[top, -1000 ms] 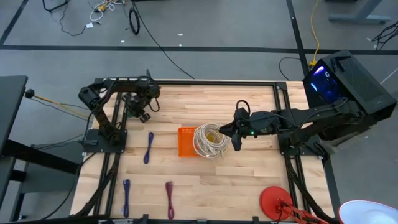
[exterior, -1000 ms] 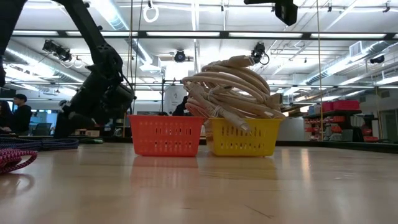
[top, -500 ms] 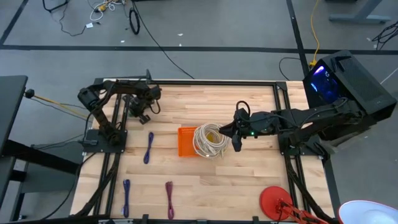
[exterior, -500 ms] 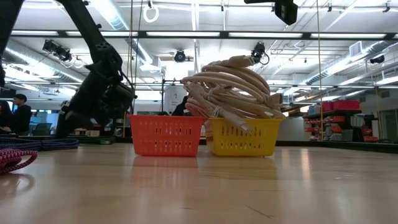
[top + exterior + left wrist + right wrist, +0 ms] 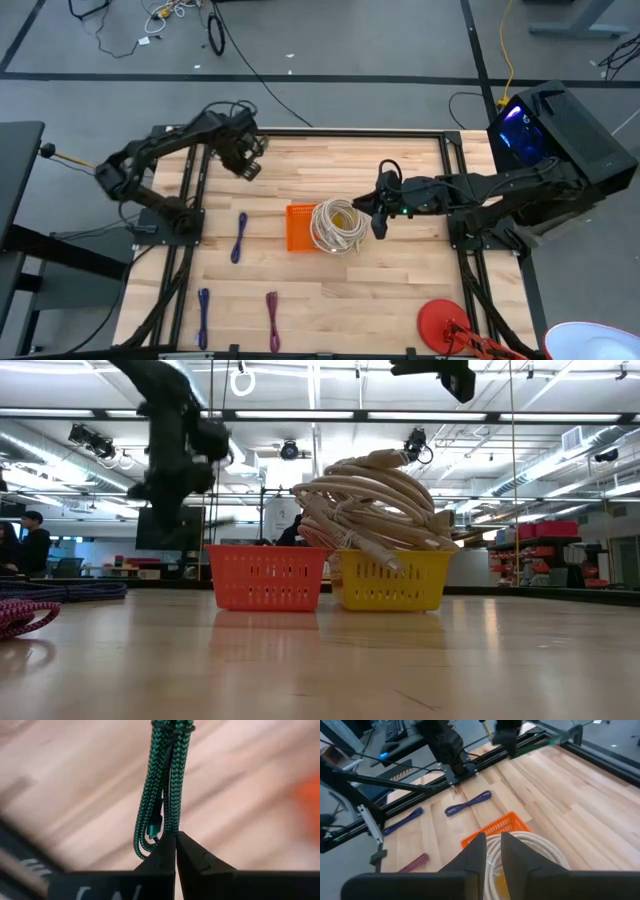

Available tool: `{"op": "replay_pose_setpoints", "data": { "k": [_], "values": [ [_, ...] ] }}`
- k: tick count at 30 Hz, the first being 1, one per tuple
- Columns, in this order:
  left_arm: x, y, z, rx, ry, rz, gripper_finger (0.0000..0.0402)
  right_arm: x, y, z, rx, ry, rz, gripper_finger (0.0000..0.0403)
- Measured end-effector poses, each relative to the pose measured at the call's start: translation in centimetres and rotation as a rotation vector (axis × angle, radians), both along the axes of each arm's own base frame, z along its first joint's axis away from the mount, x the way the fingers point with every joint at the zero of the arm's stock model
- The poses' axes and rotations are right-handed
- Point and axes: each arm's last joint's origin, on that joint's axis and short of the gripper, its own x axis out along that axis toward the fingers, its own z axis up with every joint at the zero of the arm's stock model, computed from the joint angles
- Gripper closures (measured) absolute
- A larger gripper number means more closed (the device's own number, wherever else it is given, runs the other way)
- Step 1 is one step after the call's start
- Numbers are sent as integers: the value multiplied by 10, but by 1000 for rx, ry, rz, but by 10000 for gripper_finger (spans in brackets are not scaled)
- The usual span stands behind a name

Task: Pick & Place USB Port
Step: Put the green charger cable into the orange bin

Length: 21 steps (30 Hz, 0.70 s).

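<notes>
step: lift/carry, judged. Green cable off the table, not yet binned.
next move: judged, swing across to a basket, centre over its mouth, then let go. Which basket, cannot tell.
table: pale wood planks, smooth with slight sheen, black rail frame at edges.
magenta cable: braided bundle, nearest in low view, lying flat at table edge.
blue cable: braided, folded strand, flat near front left. Second blue-violet cable further in, beside the left arm base.
red disc: round, flat, glossy, front right corner.
orange basket: perforated plastic, rectangular, mid-table. Looks empty in low view.
yellow basket: same perforated plastic, touching the orange one, mostly hidden in high view.
beige cable coil: thick, smooth-jacketed loops heaped well above the yellow basket rim.
right gripper: just beside the coil, idle. Fingers slightly apart in right wrist view, nothing seen between them.
left gripper: clenched on the green cable, raised over the far left of the table, well apart from the baskets.
green cable: woven braid, folded into a tight hank tied by a dark band, small connector visible among strands. Hanging from the pinched fingers, clear of the wood.
risk: judged, thin pinch on a springy braid, may slip or swing in transit.
</notes>
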Motion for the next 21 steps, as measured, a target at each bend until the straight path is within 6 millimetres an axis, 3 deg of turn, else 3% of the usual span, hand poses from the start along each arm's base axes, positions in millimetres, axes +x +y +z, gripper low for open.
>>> {"op": "replay_pose_setpoints", "data": {
  "k": [5,10,14,18,21],
  "values": [
    [8,-33,31,-44,-233,-13,401,1,-5,0,-33,5,-4,342],
    [17,-69,41,-75,-316,-33,401,1,-9,0,-62,10,-6,342],
    [34,-96,48,-111,-478,-51,401,0,-12,2,-83,8,-3,342],
    [50,-124,40,-160,-559,-44,401,-7,-14,8,-107,-13,3,342],
    [53,-143,18,-178,-553,1,401,-15,-15,15,-125,-38,9,342]
  ]
}}
